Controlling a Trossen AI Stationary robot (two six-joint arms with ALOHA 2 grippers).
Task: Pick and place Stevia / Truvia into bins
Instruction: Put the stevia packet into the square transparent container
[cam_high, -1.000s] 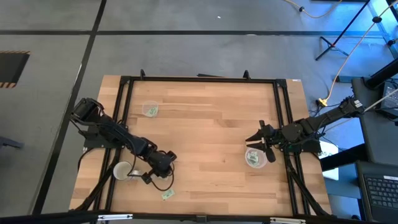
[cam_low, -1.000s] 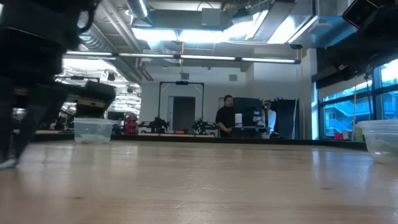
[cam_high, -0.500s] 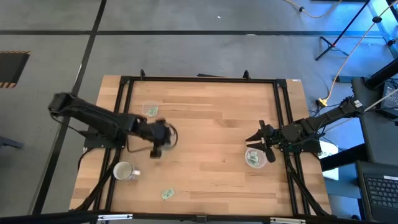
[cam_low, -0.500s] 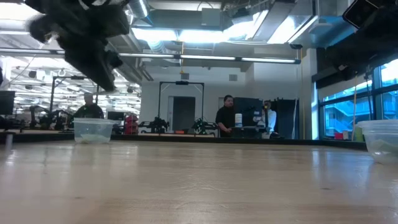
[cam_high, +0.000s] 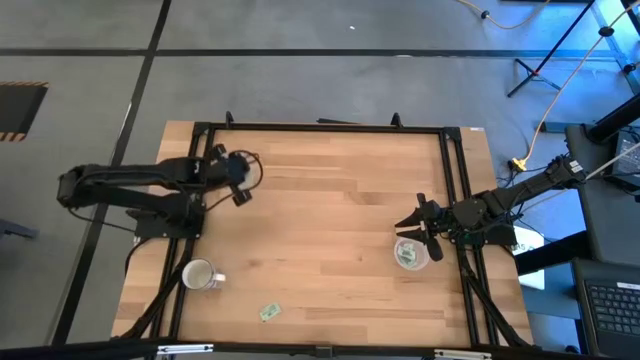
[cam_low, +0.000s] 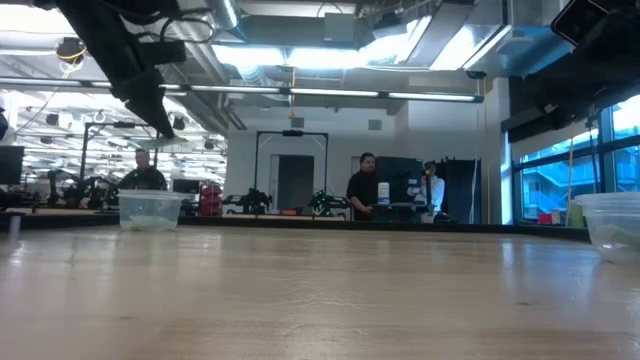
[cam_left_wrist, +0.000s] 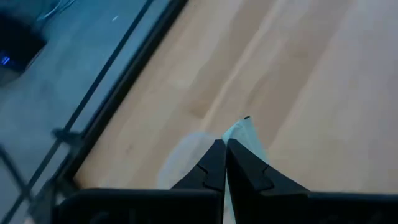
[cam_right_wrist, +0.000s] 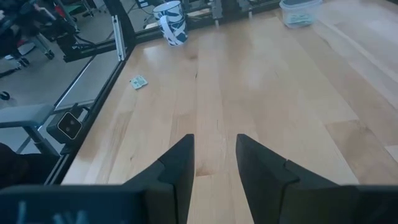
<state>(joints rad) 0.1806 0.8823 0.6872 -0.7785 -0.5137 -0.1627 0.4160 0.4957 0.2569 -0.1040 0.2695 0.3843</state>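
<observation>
Since the left gripper (cam_left_wrist: 225, 152) is pinched on a sachet (cam_left_wrist: 244, 138) above the far-left bin (cam_low: 150, 210), centre over the rim w/ care before releasing; right gripper (cam_right_wrist: 214, 158) waits, fingers apart, beside its bin (cam_high: 409, 254).

Left gripper (cam_high: 240, 180) sits up over the table's far-left corner area, right above the left bin (cam_low: 150, 210), fingers pinched on 1 sachet (cam_left_wrist: 244, 140). Right gripper (cam_high: 415, 225) is out by the right edge, fingers parted, hanging just beside the right bin (cam_high: 410, 253), which has sachets in it. Down near the front-left corner, the mug (cam_high: 199, 275) stands on the table, and 1 loose sachet (cam_high: 269, 313) lies on the wood to its right, close to the front edge. The 2 bins are well apart, 1 toward each side of the table (cam_high: 330, 230).
</observation>
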